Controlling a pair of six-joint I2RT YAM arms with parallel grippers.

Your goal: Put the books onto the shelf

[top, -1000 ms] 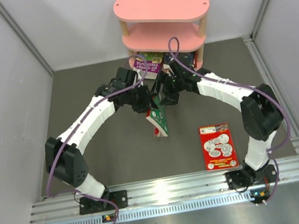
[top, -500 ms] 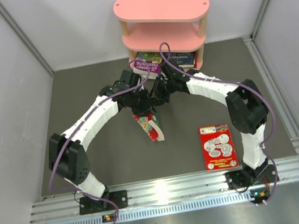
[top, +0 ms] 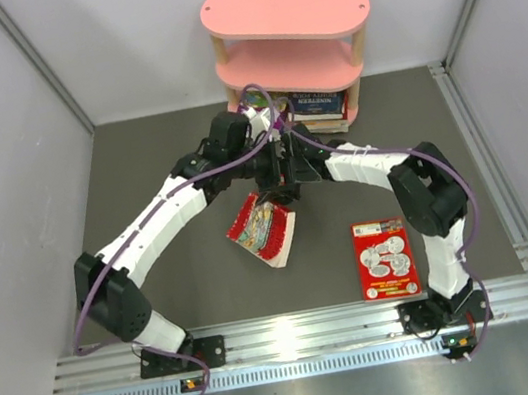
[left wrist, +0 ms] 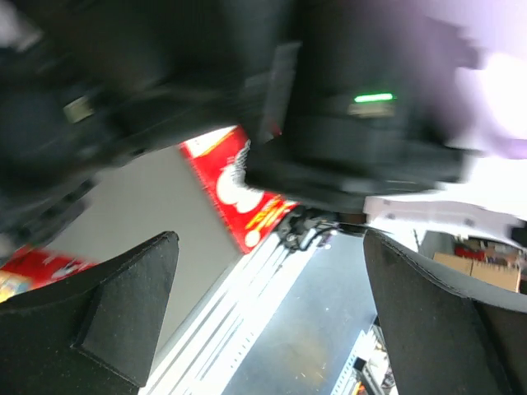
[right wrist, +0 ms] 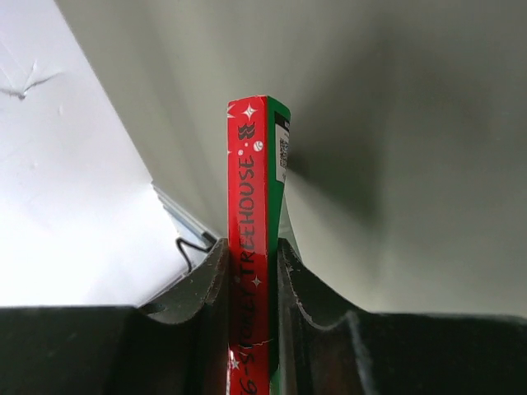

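We judge the risk to be this: pinched by its spine alone, the red book [right wrist: 247,164] could swing or slip on the way to the shelf [top: 282,2], or catch its edge going in. Our left gripper [left wrist: 270,239] stands spread wide, holding nothing. The right gripper [right wrist: 249,247] is clamped on the book's spine, and the book hangs just in front of the shelf. A second red book [top: 383,259] lies flat at right.

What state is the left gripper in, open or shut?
Open. In the left wrist view the left gripper has its fingers spread wide, with nothing between them.
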